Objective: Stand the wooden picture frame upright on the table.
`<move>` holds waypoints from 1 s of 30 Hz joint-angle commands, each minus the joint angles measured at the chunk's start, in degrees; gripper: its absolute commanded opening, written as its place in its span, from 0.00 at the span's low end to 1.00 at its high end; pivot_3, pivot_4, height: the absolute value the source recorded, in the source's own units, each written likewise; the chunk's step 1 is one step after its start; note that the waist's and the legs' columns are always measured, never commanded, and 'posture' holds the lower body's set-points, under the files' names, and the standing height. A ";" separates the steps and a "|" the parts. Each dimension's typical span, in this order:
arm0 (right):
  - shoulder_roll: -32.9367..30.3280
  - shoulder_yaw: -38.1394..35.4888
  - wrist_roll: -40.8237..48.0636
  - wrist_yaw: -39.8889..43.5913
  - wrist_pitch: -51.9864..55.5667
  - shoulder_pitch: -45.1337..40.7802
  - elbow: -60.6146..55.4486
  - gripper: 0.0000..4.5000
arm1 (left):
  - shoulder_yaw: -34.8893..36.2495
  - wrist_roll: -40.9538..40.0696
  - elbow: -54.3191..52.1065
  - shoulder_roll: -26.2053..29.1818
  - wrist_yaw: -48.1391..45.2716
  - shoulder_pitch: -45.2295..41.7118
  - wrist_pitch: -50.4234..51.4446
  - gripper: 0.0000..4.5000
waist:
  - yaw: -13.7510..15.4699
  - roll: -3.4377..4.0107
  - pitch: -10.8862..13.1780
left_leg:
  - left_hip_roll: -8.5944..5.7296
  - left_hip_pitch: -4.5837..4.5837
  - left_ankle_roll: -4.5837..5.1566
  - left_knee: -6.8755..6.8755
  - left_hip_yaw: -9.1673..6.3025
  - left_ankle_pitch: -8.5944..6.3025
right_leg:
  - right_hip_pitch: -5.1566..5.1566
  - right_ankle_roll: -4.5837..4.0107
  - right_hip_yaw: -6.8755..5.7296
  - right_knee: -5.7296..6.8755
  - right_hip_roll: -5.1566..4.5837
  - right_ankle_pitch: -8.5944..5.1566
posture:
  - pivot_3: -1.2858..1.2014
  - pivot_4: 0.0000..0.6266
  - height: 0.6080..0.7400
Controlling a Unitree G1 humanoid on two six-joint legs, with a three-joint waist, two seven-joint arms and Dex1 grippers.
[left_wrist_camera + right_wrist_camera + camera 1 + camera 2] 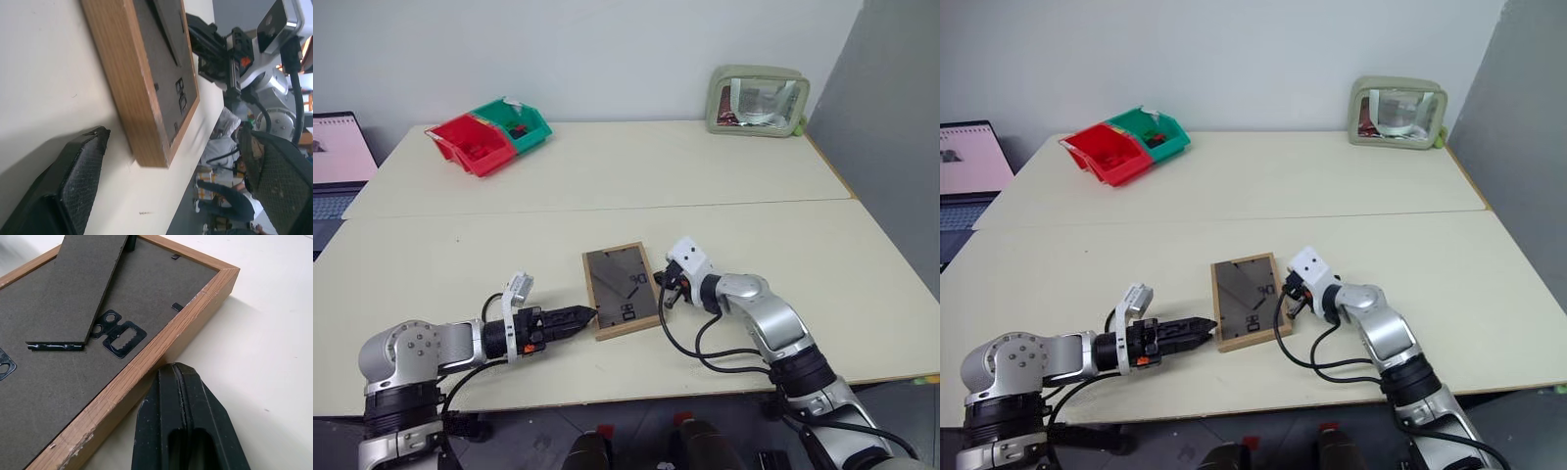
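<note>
Far left, beyond the edge of the surface (pixel 724 166): 1 laptop (pixel 337 157), screen lit, part shown. Back left of the surface: 2 plastic bins side by side, 1 red bin (pixel 470 144) and 1 green bin (pixel 519 125), touching each other. Near left: left pincer (pixel 585 316), lying low and pointing toward the lower left corner of the wooden picture frame (pixel 622 290); its 2 black fingers (pixel 73 181) stand released and spread in the left wrist view, 1 finger resting against the surface just beside the frame's corner, the other apart from it, nothing between them. Centre, on the near half in front of the seam line: 1 wooden picture frame, light wood, lying flat with its dark grey back facing up; the fold-out stand (pixel 90 289) is lifted slightly off the back, and 2 small hangers sit near its hinged end. Near right: right pincer (pixel 181 396), fingers clenched together on nothing, its tip just beside the right edge of the frame; whether it touches the wood cannot be told. Back right, against the wall: 1 pale green-edged shiny pouch (pixel 759 100), standing upright, well apart from the frame.
</note>
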 commanded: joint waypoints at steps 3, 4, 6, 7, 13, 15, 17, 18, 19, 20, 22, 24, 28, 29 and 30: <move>2.57 2.07 0.05 -1.23 0.99 0.12 -3.59 0.00 | -4.78 2.68 3.41 -5.50 3.23 1.11 -3.36 0.99 | 0.88 0.14 -0.11 | -0.06 0.49 0.00 -0.07 -0.01 -0.01 | 0.62 0.16 -0.01 -0.19 -0.04 -0.10 | 0.52 0.24 1.00; 2.86 2.31 0.06 -1.36 1.30 0.23 -3.86 0.00 | -5.20 2.53 3.09 -6.14 3.47 1.07 -3.44 0.99 | 1.22 0.16 -0.13 | -0.06 0.68 0.00 -0.11 -0.02 -0.02 | 0.86 0.26 -0.04 -0.33 -0.04 -0.16 | 0.52 0.24 1.00; 3.09 2.62 0.02 -1.52 1.72 0.53 -4.44 0.00 | -5.90 2.71 2.30 -7.07 4.30 1.10 -4.00 0.99 | 1.74 0.22 -0.18 | -0.06 0.69 0.00 -0.11 -0.03 -0.02 | 0.95 0.29 -0.04 -0.53 -0.04 -0.16 | 0.52 0.24 1.00; 3.08 2.65 -0.01 -1.57 1.89 0.72 -4.69 0.00 | -6.02 3.11 2.32 -7.51 5.16 0.90 -4.35 0.99 | 2.02 0.25 -0.20 | -0.06 0.68 0.00 -0.10 -0.05 -0.02 | 0.99 0.30 -0.04 -0.59 -0.05 -0.16 | 0.52 0.24 1.00; 2.49 1.87 0.27 -1.96 2.99 1.14 -5.23 0.00 | -5.02 1.82 2.79 -7.72 5.66 -0.34 -4.39 0.99 | 2.78 0.27 -0.26 | -0.07 0.65 0.00 -0.09 -0.05 -0.02 | 1.08 0.41 -0.06 -0.77 -0.24 -0.11 | 0.52 0.24 1.00; 2.22 1.64 0.18 -2.22 2.77 1.06 -4.75 0.00 | -4.15 0.89 2.20 -7.91 5.99 -0.64 -3.44 0.91 | 2.77 0.27 -0.26 | -0.08 0.65 0.00 -0.10 -0.05 -0.02 | 1.08 0.41 -0.07 -0.78 -0.25 -0.11 | 0.52 0.24 1.00; 2.17 1.23 0.20 -2.69 2.66 0.82 -4.04 0.00 | -3.38 -0.26 1.21 -8.02 6.18 -0.78 -2.57 0.83 | 2.72 0.27 -0.26 | -0.07 0.62 0.00 -0.10 -0.05 -0.02 | 1.07 0.41 -0.08 -0.81 -0.24 -0.11 | 0.52 0.24 1.00; 2.25 0.98 0.35 -2.92 2.72 0.73 -3.80 0.00 | -2.93 -0.86 0.61 -8.01 6.29 -0.66 -2.19 0.78 | 2.66 0.27 -0.26 | -0.07 0.59 0.00 -0.10 -0.05 -0.02 | 1.05 0.41 -0.09 -0.84 -0.23 -0.11 | 0.52 0.24 1.00; 2.32 0.70 0.47 -3.17 2.78 0.63 -3.60 0.00 | -2.40 -1.39 -0.02 -7.94 6.51 -0.51 -1.63 0.75 | 2.59 0.26 -0.25 | -0.07 0.55 0.01 -0.11 -0.05 -0.02 | 1.03 0.42 -0.09 -0.89 -0.22 -0.10 | 0.52 0.24 1.00; 2.52 0.16 0.64 -3.57 2.85 0.51 -3.30 0.00 | -1.96 -1.87 -0.66 -7.82 6.62 -0.35 -1.13 0.69 | 2.54 0.25 -0.24 | -0.07 0.51 0.01 -0.13 -0.05 -0.02 | 1.00 0.42 -0.09 -0.94 -0.21 -0.09 | 0.52 0.24 1.00; 3.25 -1.50 1.11 -4.94 3.28 -0.03 -2.36 0.00 | -0.32 -2.61 -1.58 -7.77 7.27 -0.34 -0.24 0.59 | 2.36 0.24 -0.23 | -0.06 0.45 0.01 -0.15 -0.05 -0.03 | 0.96 0.42 -0.09 -1.00 -0.21 -0.09 | 0.52 0.24 1.00; 3.09 -2.45 0.70 -6.00 2.36 -0.91 -1.00 0.00 | 1.63 -3.12 -1.65 -7.72 8.17 -0.62 0.37 0.49 | 2.22 0.20 -0.20 | -0.04 0.39 0.01 -0.16 -0.04 -0.03 | 0.89 0.42 -0.08 -1.00 -0.21 -0.09 | 0.52 0.24 1.00; 1.88 -5.63 -0.06 -8.65 -0.13 -3.51 3.08 0.00 | 5.77 -5.58 -2.92 -7.76 10.31 -1.82 3.09 0.30 | 1.95 0.10 -0.13 | -0.05 0.39 0.00 -0.17 -0.04 -0.04 | 0.86 0.41 -0.09 -1.01 -0.21 -0.08 | 0.52 0.24 1.00; 1.31 -6.72 -0.12 -9.24 -0.92 -4.53 4.46 0.00 | 6.17 -6.81 -3.67 -7.55 10.80 -1.91 3.39 0.26 | 1.81 0.09 -0.11 | -0.06 0.39 0.00 -0.18 -0.04 -0.04 | 0.86 0.41 -0.09 -1.01 -0.21 -0.08 | 0.52 0.24 1.00; 0.68 -7.83 -0.20 -9.86 -2.03 -5.75 5.84 0.00 | 6.36 -8.01 -4.39 -7.28 11.35 -1.99 3.45 0.22 | 1.70 0.07 -0.10 | -0.06 0.39 0.00 -0.18 -0.04 -0.04 | 0.85 0.41 -0.08 -1.01 -0.21 -0.08 | 0.52 0.24 1.00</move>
